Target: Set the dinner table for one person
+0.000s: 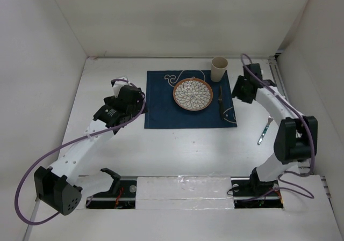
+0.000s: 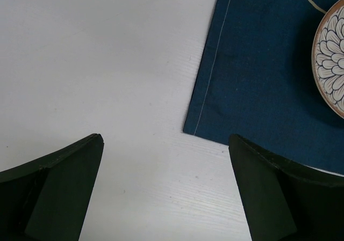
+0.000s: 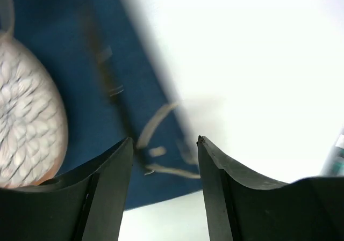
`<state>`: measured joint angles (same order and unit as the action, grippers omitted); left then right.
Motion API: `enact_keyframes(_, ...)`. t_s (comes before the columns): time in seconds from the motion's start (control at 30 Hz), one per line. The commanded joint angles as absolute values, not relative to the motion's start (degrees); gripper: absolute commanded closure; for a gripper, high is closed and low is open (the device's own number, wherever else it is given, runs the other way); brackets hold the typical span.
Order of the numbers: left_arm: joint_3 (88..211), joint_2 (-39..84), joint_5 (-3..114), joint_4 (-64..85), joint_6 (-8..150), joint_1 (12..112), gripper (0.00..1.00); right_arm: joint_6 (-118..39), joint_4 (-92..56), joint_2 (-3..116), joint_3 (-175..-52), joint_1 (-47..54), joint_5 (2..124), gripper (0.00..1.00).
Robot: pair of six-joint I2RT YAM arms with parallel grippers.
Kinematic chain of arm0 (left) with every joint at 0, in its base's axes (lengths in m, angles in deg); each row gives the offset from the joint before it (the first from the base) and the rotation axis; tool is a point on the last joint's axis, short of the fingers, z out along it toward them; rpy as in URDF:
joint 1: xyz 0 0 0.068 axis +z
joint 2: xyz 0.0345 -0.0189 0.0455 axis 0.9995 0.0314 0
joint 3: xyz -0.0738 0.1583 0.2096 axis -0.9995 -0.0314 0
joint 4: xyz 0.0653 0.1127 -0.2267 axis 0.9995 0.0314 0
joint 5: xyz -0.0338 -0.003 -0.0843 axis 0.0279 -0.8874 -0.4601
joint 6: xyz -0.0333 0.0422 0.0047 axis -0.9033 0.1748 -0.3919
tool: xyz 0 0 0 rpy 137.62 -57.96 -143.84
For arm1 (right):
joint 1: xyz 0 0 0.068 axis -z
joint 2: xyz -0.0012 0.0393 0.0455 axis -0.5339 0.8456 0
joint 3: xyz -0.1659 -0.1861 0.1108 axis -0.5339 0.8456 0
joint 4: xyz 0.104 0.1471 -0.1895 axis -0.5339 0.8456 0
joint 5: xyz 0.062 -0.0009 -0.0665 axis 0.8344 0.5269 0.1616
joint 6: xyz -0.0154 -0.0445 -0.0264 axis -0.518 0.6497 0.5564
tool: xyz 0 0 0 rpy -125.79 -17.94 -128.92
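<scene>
The dinner table (image 1: 183, 150) is a plain white top. A navy placemat (image 1: 161, 101) lies at its middle with a patterned plate (image 1: 192, 94) on it and a beige cup (image 1: 219, 68) at its far right corner. A slim dark utensil (image 1: 221, 99) lies on the mat right of the plate, blurred in the right wrist view (image 3: 110, 80). My right gripper (image 3: 164, 140) hovers open over the mat's right edge (image 3: 156, 182), holding nothing. At the mat's left edge (image 2: 258, 64), my left gripper (image 2: 165, 139) stands wide open over bare table.
A utensil with a teal handle (image 1: 263, 132) lies on the table right of the mat, beside the right arm (image 1: 293, 139). White walls enclose the table on the left, back and right. The arm bases sit on a rail (image 1: 183, 190) at the near edge.
</scene>
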<state>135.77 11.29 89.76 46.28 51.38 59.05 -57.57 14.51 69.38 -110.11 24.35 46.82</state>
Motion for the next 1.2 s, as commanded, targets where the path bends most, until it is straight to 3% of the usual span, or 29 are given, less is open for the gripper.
enact_keyframes(0.0, 135.67, 9.16, 93.07, 47.60, 49.99, 59.02, 0.00, -62.41, 13.67, 63.89, -102.63, 34.09, 43.37, 0.43)
enact_keyframes(0.2, 136.20, 9.16, 91.06, 47.00, 50.17, 60.07, 0.00, -61.90, 12.61, 58.33, -95.30, 49.12, 46.37, 0.43)
enact_keyframes(0.33, 136.20, 8.63, 90.53, 47.00, 50.70, 60.07, 0.00, -60.66, 14.98, 59.91, -95.30, 51.16, 46.01, 0.36)
enact_keyframes(0.67, 135.67, 7.05, 91.14, 47.00, 50.70, 58.93, 0.00, -60.39, 14.45, 71.33, -96.87, 53.10, 46.20, 0.37)
enact_keyframes(0.8, 135.67, 7.05, 91.14, 47.00, 50.70, 58.93, 0.00, -60.39, 15.86, 73.27, -98.29, 52.49, 43.56, 0.46)
enact_keyframes(0.83, 135.67, 7.05, 91.14, 47.00, 50.70, 58.93, 0.00, -59.61, 15.86, 73.27, -98.29, 52.48, 43.55, 0.67)
enact_keyframes(0.93, 135.67, 7.05, 91.66, 47.52, 50.18, 58.93, 0.00, -59.60, 16.47, 73.89, -98.81, 50.90, 43.55, 1.00)
enact_keyframes(1.17, 136.20, 7.05, 93.51, 48.05, 49.64, 58.93, 0.00, -63.02, 15.33, 64.52, -101.00, 43.54, 43.74, 1.00)
